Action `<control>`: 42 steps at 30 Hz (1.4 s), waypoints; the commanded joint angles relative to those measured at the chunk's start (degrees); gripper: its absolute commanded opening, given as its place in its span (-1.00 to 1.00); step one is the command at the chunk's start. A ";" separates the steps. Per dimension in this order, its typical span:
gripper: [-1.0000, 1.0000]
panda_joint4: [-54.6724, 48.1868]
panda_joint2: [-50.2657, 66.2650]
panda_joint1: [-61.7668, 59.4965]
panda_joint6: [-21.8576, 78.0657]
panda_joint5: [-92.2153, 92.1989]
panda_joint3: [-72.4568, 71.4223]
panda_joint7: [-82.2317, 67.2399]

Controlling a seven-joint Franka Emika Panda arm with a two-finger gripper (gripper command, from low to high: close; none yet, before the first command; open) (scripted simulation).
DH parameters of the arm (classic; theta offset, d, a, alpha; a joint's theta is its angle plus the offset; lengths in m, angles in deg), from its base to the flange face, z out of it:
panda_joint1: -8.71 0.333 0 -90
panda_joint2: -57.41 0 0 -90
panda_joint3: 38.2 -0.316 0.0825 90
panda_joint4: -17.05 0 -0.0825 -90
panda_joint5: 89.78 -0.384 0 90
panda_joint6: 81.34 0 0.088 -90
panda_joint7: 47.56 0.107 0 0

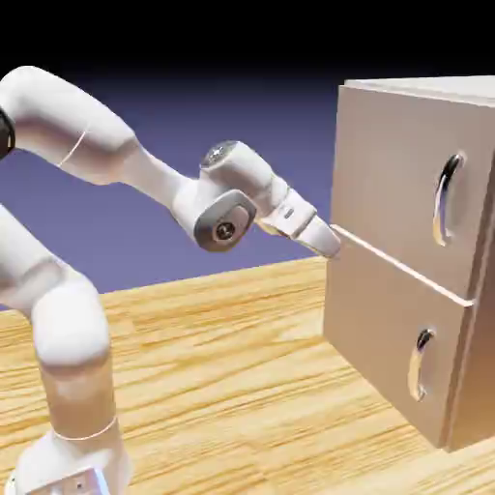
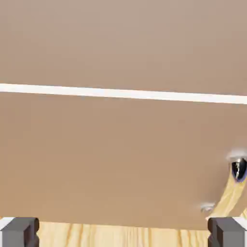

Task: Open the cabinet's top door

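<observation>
Wooden tabletop [image 1: 242, 358] under a blue-violet backdrop. Tool [image 1: 332, 242] hovering with jaws spread wide, holding nothing, pointing near the seam between the two panels of the cabinet [image 1: 387, 319]. Approaching phase, judging by this: top door [image 1: 396, 174] looking shut at the exterior view's right. Needing next: rising and shifting toward its silver handle [image 1: 447, 198], then closing around it.

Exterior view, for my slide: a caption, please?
Open claw near the seam below the closed top door of the cabinet.
</observation>
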 commanded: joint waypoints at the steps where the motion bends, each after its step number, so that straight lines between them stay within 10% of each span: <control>1: 0.00 -0.52 -0.40 0.96 0.10 2.50 1.07 1.71; 42: 0.00 -21.67 -16.96 40.12 4.31 104.66 44.96 71.88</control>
